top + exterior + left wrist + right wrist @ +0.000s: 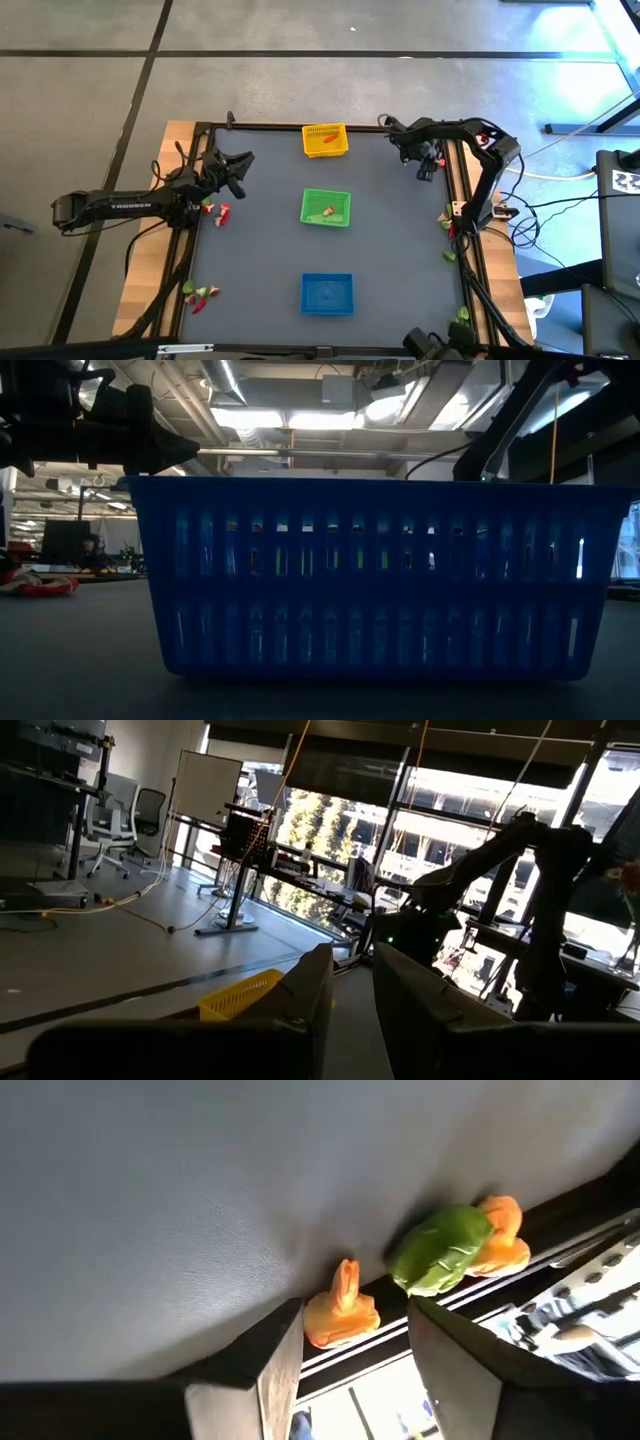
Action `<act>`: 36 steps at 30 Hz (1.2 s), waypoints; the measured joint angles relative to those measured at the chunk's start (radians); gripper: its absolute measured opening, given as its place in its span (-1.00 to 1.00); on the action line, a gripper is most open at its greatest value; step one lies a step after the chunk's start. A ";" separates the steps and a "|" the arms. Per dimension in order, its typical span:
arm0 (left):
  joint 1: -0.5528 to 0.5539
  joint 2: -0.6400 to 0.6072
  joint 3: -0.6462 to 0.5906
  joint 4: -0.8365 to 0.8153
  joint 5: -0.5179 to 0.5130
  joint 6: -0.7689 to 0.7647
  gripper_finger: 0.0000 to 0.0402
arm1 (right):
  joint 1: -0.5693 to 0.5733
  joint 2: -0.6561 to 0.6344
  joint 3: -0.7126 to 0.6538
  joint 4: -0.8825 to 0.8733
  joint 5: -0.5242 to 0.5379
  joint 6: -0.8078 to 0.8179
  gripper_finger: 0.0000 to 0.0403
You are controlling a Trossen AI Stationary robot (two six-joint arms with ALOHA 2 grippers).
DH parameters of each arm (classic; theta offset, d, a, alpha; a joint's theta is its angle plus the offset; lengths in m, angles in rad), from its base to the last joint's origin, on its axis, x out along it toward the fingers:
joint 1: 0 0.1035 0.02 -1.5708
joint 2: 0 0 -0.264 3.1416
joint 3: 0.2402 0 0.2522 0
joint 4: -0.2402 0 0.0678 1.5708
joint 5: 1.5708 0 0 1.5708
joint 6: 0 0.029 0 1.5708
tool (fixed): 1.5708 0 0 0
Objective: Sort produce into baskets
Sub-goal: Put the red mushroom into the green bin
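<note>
Orange produce [340, 1312] sits between the lowered right pincer's [355, 1342] parted fingers.

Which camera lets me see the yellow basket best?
The high view: it shows the whole yellow basket from above, with an orange-red piece inside. The left wrist view catches only one corner behind the left gripper. The low view is filled by the blue basket, and the right wrist view misses it.

Two dark six-joint arms, black housings.
Left arm [120, 206]: long black link, white lettering along it, too small to read. Right arm [478, 160]: black, small red spots at upper joint, black cables trailing from base. Wrist views: flat, dark, square-edged fingers [262, 1365].
</note>
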 joint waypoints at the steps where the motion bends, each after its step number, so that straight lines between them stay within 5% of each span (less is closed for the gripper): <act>1: 0.000 0.000 0.000 0.000 0.000 0.000 -0.64 | 0.005 0.006 0.000 -0.001 0.012 -0.002 -0.10; 26: 0.000 0.000 0.000 -0.002 0.000 0.000 -0.64 | 0.032 0.028 -0.002 0.042 -0.003 -0.058 -0.10; 36: 0.000 0.000 0.000 -0.002 0.000 -0.001 -0.64 | 0.030 0.063 -0.003 -0.001 0.082 -0.080 -0.58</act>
